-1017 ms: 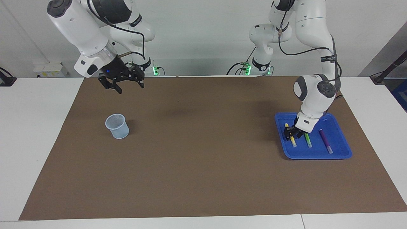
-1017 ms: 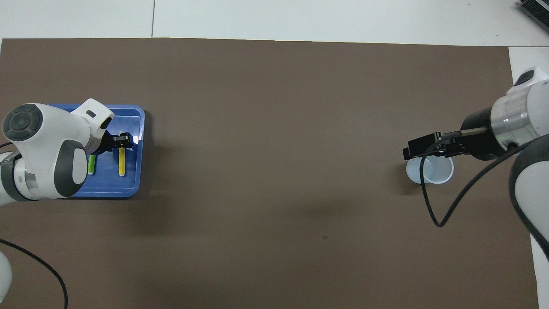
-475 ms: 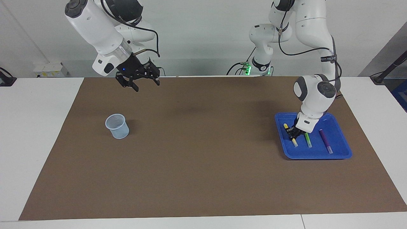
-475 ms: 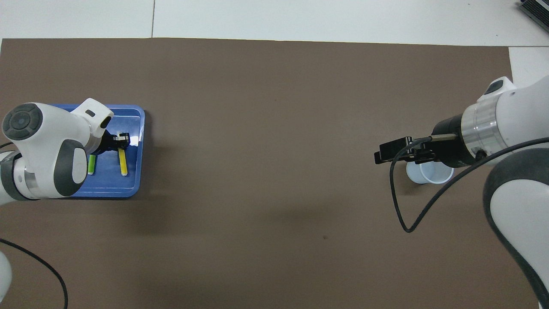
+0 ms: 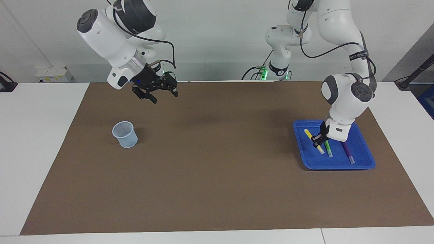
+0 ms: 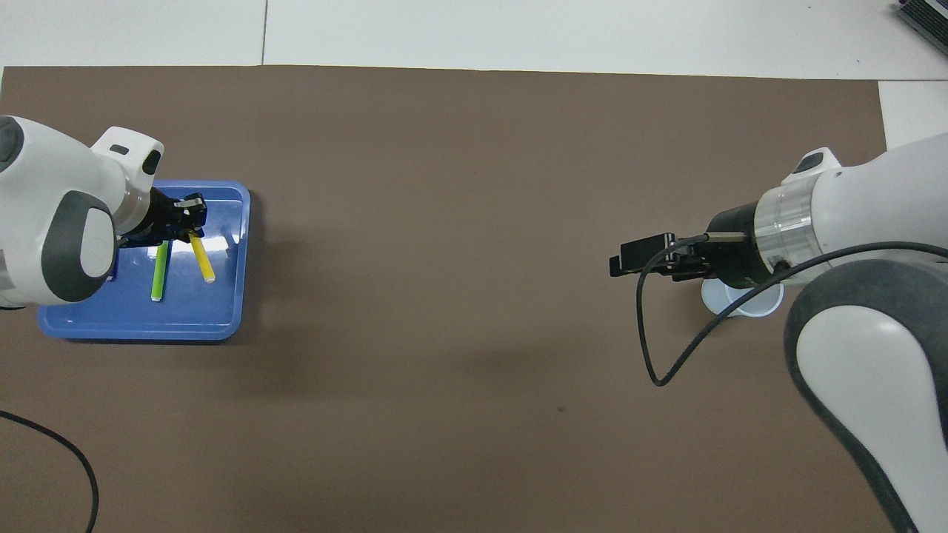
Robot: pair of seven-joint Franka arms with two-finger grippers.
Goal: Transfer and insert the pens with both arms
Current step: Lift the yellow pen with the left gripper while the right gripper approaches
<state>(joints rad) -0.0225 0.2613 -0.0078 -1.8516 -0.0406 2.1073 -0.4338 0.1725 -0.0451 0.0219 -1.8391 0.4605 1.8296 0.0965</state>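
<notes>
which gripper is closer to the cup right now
Right. The right gripper hangs open over the mat beside the cup; the left gripper is over the blue tray, shut on the yellow pen.

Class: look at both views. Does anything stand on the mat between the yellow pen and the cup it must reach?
Nothing visible does. Between the yellow pen, gripped by the left hand over the blue tray, and the cup lies only brown mat.

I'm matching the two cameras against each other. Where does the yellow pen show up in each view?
Facing view: yellow pen, tilted, in the left gripper, over the blue tray at the picture's right.
Overhead view: yellow pen over the same tray at the picture's left.
Shared landmark: the blue tray.
</notes>
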